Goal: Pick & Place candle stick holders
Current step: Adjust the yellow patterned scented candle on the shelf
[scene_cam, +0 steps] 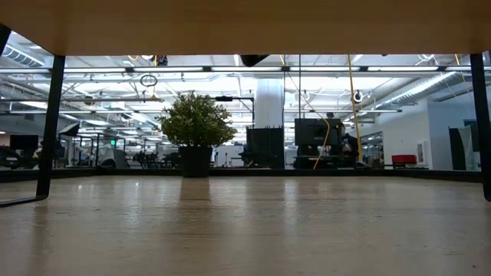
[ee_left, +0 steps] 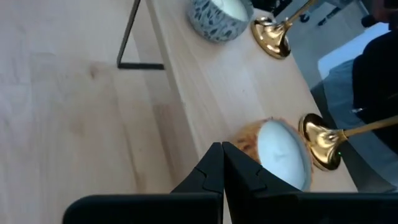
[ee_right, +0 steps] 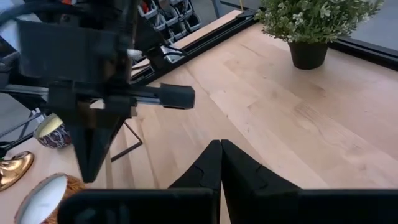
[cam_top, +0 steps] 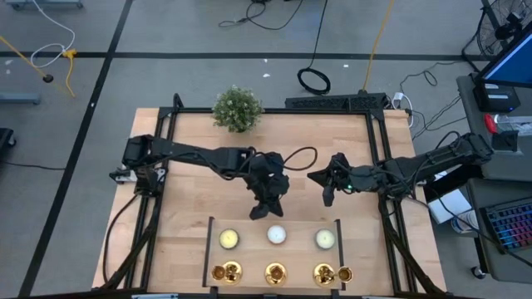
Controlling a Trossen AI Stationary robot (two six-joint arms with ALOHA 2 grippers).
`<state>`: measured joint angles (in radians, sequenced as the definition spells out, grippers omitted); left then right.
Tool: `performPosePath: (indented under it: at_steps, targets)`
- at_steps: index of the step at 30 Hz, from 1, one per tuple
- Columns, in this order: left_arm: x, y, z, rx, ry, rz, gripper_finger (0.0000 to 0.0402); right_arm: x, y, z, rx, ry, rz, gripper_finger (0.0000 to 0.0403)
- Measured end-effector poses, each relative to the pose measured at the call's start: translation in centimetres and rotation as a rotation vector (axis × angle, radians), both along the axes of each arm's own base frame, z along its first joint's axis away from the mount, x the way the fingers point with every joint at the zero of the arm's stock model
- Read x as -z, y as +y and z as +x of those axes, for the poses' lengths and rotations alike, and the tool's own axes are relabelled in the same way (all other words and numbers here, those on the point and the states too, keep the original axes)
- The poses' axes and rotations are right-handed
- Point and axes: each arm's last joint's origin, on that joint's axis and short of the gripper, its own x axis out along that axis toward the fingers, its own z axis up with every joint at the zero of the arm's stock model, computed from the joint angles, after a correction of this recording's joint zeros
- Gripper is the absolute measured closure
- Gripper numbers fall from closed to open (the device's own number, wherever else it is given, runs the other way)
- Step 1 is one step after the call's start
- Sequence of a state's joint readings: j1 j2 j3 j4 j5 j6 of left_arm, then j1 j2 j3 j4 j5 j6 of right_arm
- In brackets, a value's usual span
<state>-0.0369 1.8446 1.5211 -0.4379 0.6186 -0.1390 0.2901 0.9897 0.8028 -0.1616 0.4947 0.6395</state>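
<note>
The candle stick holders (cam_top: 275,272) stand in a row along the near edge of the desk (cam_top: 191,191), on a raised pale board bounded by thin black rails, with three candles (cam_top: 276,235) in a row just behind them; the small gold piece (cam_top: 345,273) beside the rightmost base is that holder's own top cup. The left gripper (cam_top: 264,211) hovers just behind the middle candle with its jaws pressed together and holding nothing; the right gripper (cam_top: 327,198) hangs near the desk's centre, likewise closed and empty.

The main risk is the approach path. To reach a holder, the left gripper must pass over or between the candles, and a low pass could knock the middle candle or shove it into the holder in front of it. The holders are slim stems on flared bases (top-heavy by the look of them), so a sideways nudge from closed jaws would likely tip one off the near edge. The jaws must also spread before descending, or they will simply push the stem over. The two arms sit near each other, so a simultaneous reach could bring them into contact. The plant (cam_top: 237,109) is well apart and unlikely to interfere.
</note>
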Motion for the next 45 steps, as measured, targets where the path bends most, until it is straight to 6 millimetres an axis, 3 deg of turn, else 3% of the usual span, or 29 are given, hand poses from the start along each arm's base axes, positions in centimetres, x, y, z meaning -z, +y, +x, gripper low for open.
performPosePath:
  at_steps: [9, 45]
  targets:
    - [0.2, -1.0, -0.3, 0.029, 0.037, -0.018, 0.0401, 0.0, 0.1, 0.0, -0.028, 0.004, 0.006, 0.0403]
    - [0.2, -1.3, -0.4, 0.046, 0.045, -0.034, 0.0401, 0.0, 0.1, 0.0, -0.035, 0.008, -0.009, 0.0403]
